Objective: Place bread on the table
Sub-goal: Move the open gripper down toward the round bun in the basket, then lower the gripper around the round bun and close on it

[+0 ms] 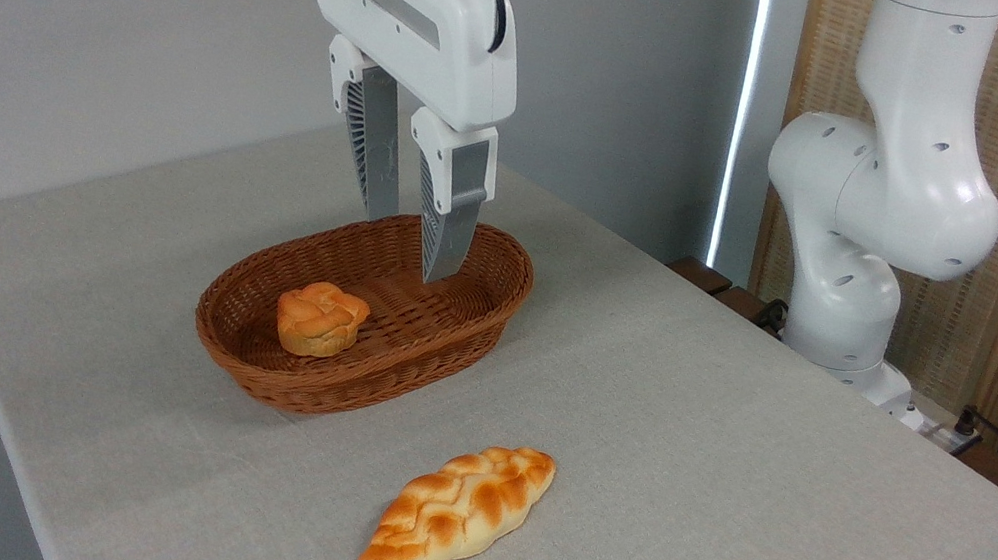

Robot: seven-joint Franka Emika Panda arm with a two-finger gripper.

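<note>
The table (729, 481) is the biggest thing here. It is a wide rectangle under a plain grey-beige cloth with a fine, rough weave. No words or labels can be read on anything.

The robot arm (877, 201) is next. It is smooth, shiny white plastic with rounded joints, and it stands at the far right side of the table.

The basket (473, 311) is a brown wicker oval with woven sides. Its long way runs from near left to far right.

The gripper (410, 245) hangs above the far end of the basket, pointing straight down. Its two grey ribbed fingers (453, 222) stand fully apart and hold nothing.

The braided loaf (460, 512) lies on the cloth in front of the basket (it is shaped like a leaf). It is golden with darker brown bumps, and its long way also runs from near left to far right.

The bread (320, 319) is smallest. It sits inside the basket, at the near left end, with its knotted, swirly top facing up. It is round, so it has no long way.
</note>
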